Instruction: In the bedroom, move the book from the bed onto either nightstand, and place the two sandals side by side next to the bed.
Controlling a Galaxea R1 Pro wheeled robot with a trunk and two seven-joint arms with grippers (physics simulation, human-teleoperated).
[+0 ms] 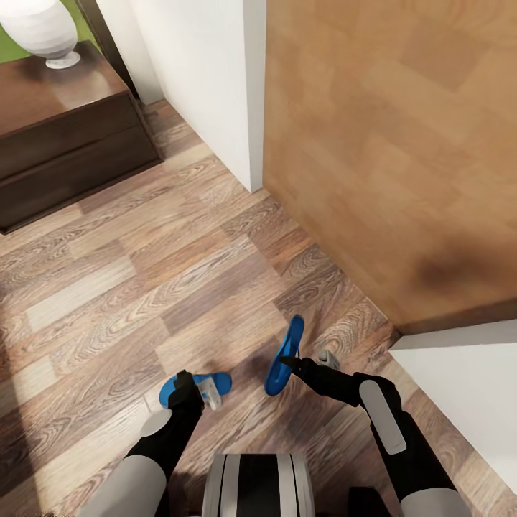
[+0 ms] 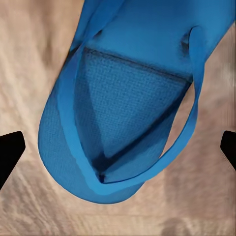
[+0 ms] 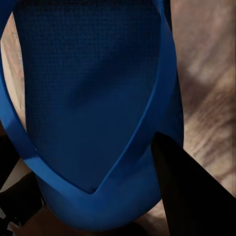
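Two bright blue sandals show against the wood-plank floor in front of me. One sandal (image 1: 221, 380) (image 2: 128, 98) lies flat, and my left gripper (image 1: 201, 393) (image 2: 118, 147) hovers over its toe end, open, with a fingertip (image 2: 10, 152) on each side and not touching it. The other sandal (image 1: 291, 334) (image 3: 88, 73) is held tilted off the floor, with my right gripper (image 1: 291, 362) (image 3: 103, 196) shut around its middle. A dark-brown two-drawer nightstand (image 1: 64, 143) stands at the far left. The book and the bed are out of view.
A white vase (image 1: 43, 29) sits on the nightstand's top. A white wall corner (image 1: 215, 86) juts out ahead, with a light wooden panel (image 1: 395, 143) to its right and a white surface (image 1: 467, 388) at the near right. Open floor (image 1: 143, 273) lies between me and the nightstand.
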